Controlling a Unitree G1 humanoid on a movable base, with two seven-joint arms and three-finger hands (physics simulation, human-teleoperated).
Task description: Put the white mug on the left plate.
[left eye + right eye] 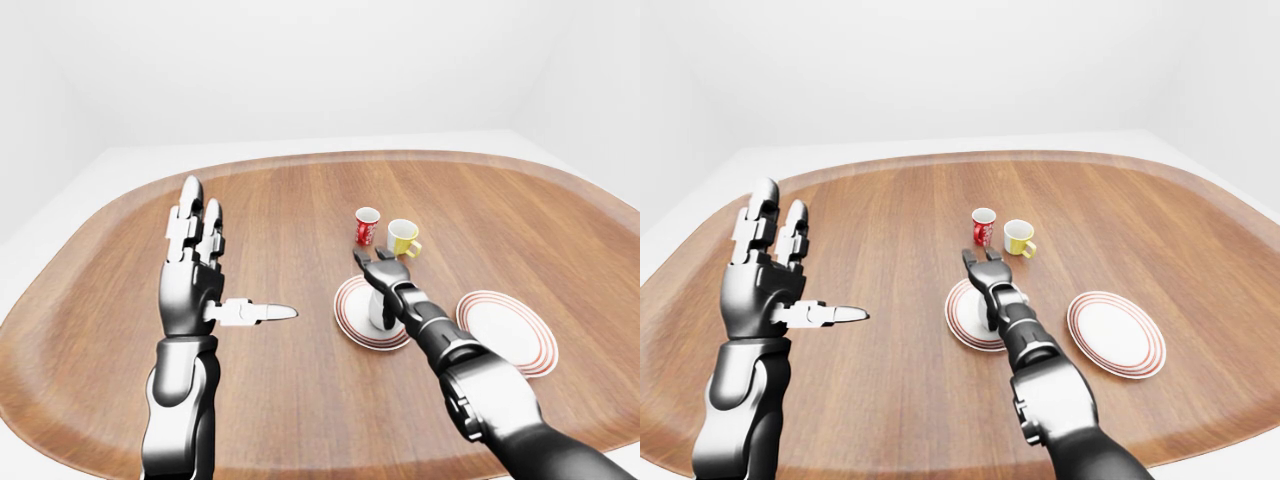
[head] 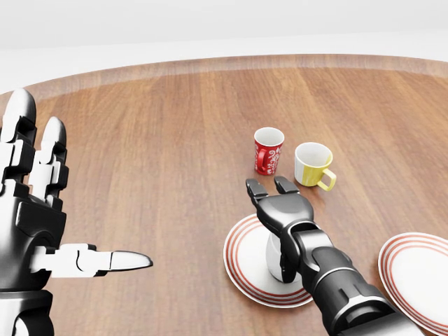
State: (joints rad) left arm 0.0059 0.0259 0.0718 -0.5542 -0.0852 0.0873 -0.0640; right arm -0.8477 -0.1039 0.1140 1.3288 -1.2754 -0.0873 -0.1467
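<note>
White mug (image 2: 274, 257) standing upright on left plate (image 2: 241, 266), mostly hidden under right hand (image 2: 271, 193).

Glossy, smooth, rounded white body; plate round, white, ringed in red, lying on wood-grain table (image 2: 161, 154). Right hand's fingers splayed wide above the mug, gripping nothing. Beyond the plate: red patterned mug (image 2: 268, 150), yellow mug (image 2: 313, 164). Far left of plate: left hand (image 2: 35, 231) raised, fingers spread.

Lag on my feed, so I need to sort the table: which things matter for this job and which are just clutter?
Job:
- white mug, standing on the left plate, mostly hidden by the hand
- left plate, red-ringed
- right hand, fingers open above the mug

Clutter:
- red mug
- yellow mug
- right plate
- left hand, raised, open, holding nothing
</note>
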